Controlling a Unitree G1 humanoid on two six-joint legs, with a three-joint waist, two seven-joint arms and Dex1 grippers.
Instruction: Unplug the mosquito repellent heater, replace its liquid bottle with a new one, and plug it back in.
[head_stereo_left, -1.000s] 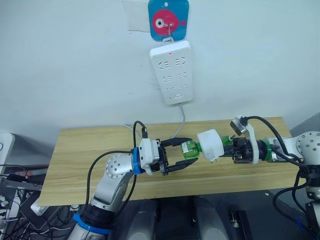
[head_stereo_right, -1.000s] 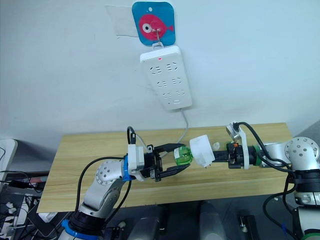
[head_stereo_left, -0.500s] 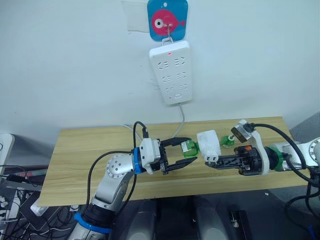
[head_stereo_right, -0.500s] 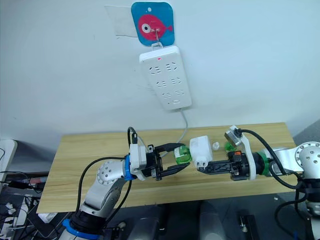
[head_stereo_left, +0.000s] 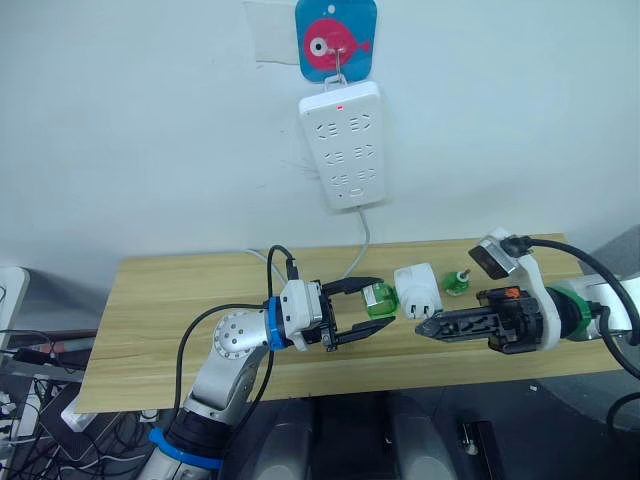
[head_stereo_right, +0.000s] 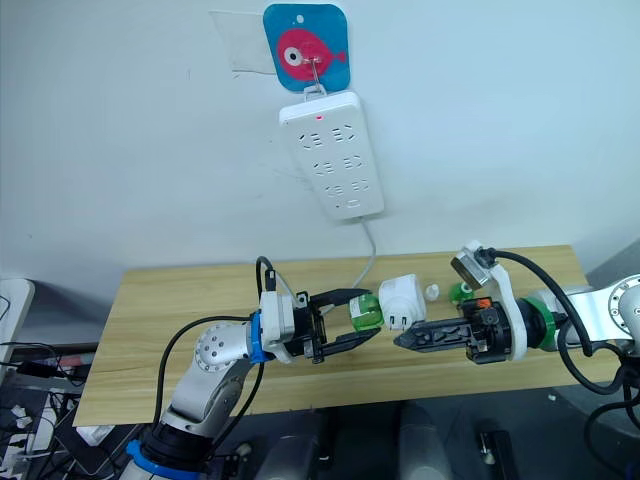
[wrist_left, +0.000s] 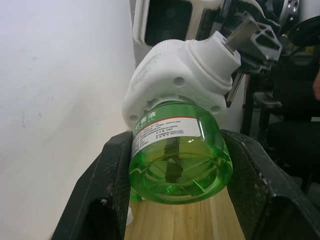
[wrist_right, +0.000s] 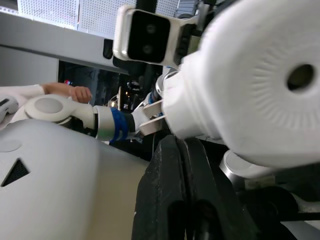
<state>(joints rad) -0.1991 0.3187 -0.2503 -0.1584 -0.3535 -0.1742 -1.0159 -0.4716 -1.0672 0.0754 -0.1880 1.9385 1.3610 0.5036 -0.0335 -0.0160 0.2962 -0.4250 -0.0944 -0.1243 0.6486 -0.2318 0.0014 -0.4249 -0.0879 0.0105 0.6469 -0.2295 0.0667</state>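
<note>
My left gripper (head_stereo_left: 376, 304) is shut on a green liquid bottle (head_stereo_left: 379, 298), holding it sideways above the wooden table (head_stereo_left: 180, 300). The white mosquito repellent heater (head_stereo_left: 416, 288) sits on the bottle's neck with its plug prongs pointing towards me. In the left wrist view the bottle (wrist_left: 175, 150) lies between both fingers, with the heater (wrist_left: 175, 80) beyond it. My right gripper (head_stereo_left: 422, 326) is shut with nothing in it, its tips close to the heater. The right wrist view shows the heater's vented face (wrist_right: 250, 90). Another green bottle (head_stereo_left: 457, 284) stands on the table behind my right gripper.
A long white power strip (head_stereo_left: 343, 145) hangs on the wall under a blue fish hook (head_stereo_left: 336, 38), its cable running down onto the table. A small white cap (head_stereo_right: 433, 291) lies by the standing bottle. A person's hand (wrist_right: 75, 92) shows in the background of the right wrist view.
My right gripper rose and drew back to the right, still shut. The heater stays on the bottle in my left gripper, which has not moved.
</note>
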